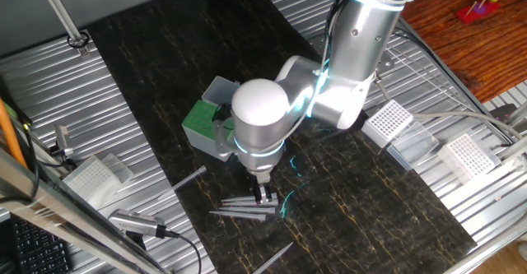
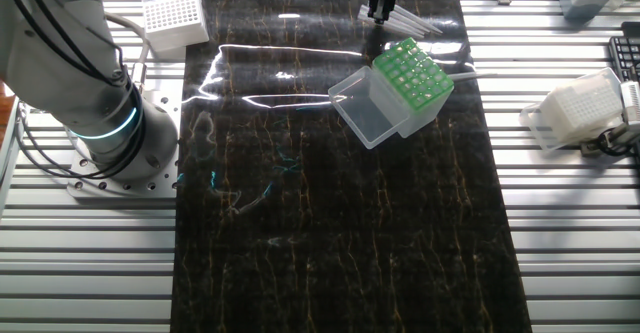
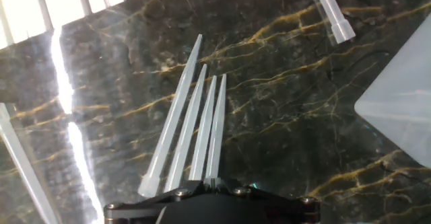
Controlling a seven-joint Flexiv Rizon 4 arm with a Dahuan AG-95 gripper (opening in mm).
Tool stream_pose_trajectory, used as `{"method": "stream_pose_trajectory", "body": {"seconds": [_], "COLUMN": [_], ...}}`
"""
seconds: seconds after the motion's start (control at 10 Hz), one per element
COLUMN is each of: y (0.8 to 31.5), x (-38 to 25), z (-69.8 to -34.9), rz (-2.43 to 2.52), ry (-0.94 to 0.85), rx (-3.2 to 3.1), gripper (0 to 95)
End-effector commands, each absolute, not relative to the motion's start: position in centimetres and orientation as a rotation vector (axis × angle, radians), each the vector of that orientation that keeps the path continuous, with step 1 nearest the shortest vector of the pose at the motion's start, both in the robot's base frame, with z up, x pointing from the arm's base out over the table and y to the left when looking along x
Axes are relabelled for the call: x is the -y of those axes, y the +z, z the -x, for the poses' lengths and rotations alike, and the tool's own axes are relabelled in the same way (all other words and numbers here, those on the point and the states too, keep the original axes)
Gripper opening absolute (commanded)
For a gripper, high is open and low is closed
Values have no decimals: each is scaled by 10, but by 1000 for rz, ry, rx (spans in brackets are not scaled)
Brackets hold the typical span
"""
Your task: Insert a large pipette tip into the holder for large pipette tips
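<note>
On the dark marble-patterned desk (image 1: 379, 216), my hand (image 1: 264, 195) hangs low over a fan of four large pipette tips (image 3: 190, 140) lying flat, their wide ends just below my fingers and their points running away from me. My fingers are nearly closed; the hand view shows only the black edge of my hand. Two more loose tips lie apart, one (image 3: 331, 10) ahead to the right, one (image 3: 23, 167) at the left edge. The holder for large pipette tips (image 2: 412, 76), green grid top up and clear lid (image 2: 364, 113) swung open, stands near, just beyond my hand, empty of tips
</note>
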State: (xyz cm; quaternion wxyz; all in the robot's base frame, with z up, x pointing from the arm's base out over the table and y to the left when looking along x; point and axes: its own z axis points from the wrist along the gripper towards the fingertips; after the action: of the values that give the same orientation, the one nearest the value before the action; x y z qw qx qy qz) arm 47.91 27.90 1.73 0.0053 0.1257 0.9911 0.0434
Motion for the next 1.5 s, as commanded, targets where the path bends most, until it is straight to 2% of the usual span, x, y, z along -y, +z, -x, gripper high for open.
{"method": "stream_pose_trajectory", "body": {"seconds": [0.1,1.2,1.3,1.5], "y": [19,12,10,28], "x": [-281,-283,-283,-279], "z": [-482,-482,-481,-485], "rz": [-379,-344,-352,-340], "ry": [161,203,156,119], "rx": [-3106,-3099,-3097,-3116], "gripper": [190,190,0,0]}}
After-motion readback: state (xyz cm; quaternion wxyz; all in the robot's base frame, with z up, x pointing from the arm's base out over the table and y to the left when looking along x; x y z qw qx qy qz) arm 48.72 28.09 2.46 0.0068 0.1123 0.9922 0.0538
